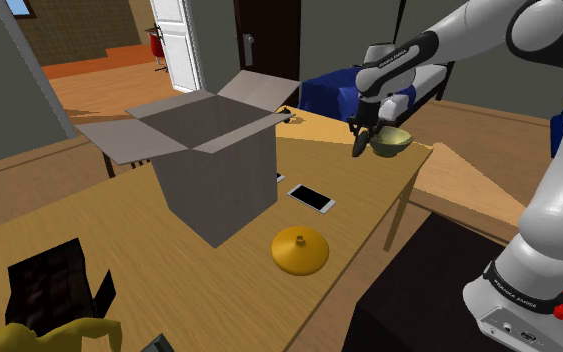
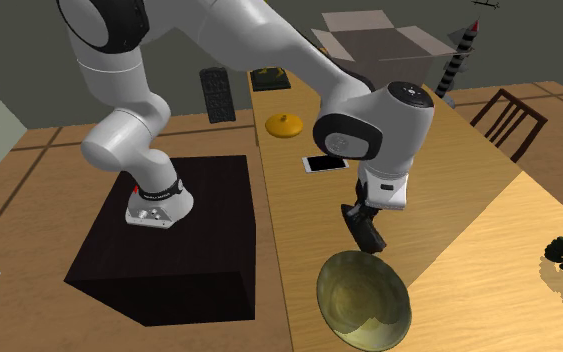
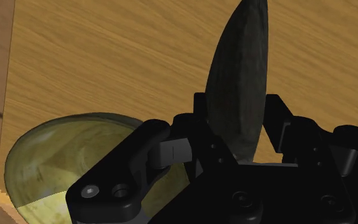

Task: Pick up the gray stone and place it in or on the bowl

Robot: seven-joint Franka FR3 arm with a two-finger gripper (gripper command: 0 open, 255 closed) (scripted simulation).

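Observation:
A flat, dark gray stone (image 3: 241, 76) stands on edge between my black fingers (image 3: 276, 118), which clasp it. The gripper (image 1: 361, 138) hangs just above the wooden table (image 1: 119, 240), near its far end in the shoulder view. An olive-green bowl (image 1: 396, 143) sits on the table right beside the gripper. In the second exterior view the stone (image 2: 372, 238) hangs from the gripper (image 2: 366, 222) just above the bowl's (image 2: 362, 300) far rim. In the wrist view the bowl (image 3: 63, 159) lies off to one side of the hand, partly hidden by it.
An open cardboard box (image 1: 214, 165) stands mid-table, with a white phone (image 1: 311, 198) and a yellow domed lid (image 1: 300, 250) beside it. A black object (image 1: 49, 285) lies at the near end. The black stand (image 2: 169, 230) borders the table, and a chair (image 2: 509, 120) is on the other side.

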